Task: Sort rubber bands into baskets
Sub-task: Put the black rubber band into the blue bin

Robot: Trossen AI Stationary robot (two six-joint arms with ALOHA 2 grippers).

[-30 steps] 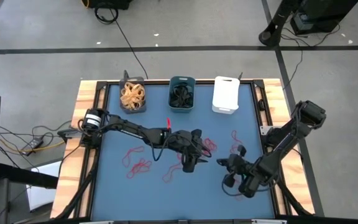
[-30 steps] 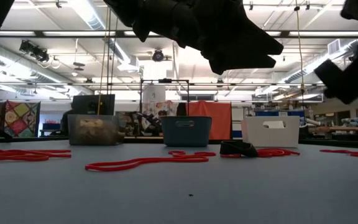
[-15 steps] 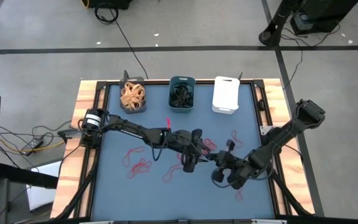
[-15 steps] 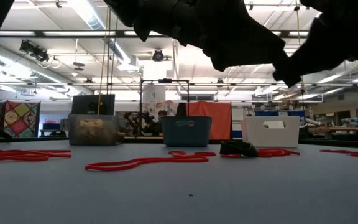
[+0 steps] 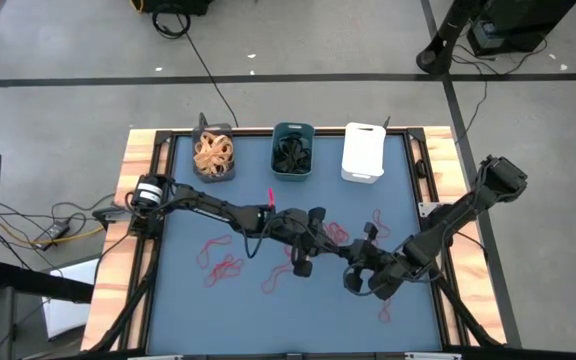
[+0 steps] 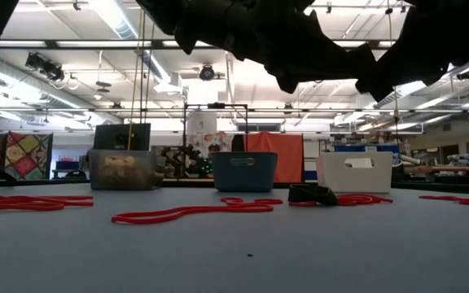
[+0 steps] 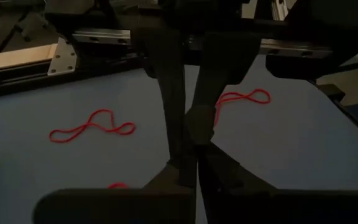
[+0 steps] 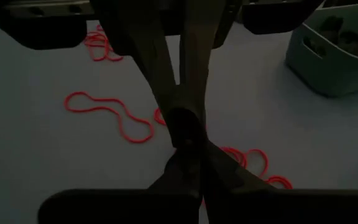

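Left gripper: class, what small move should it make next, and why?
Probably lift the left gripper slightly: it is shut, and its fingers meet the right gripper's in the air, so lifting would show whether it has hold of a rubber band.

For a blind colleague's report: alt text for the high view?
Two dark arms meet over a blue table, left gripper and right gripper both shut above scattered red rubber bands. Three baskets line the far edge.
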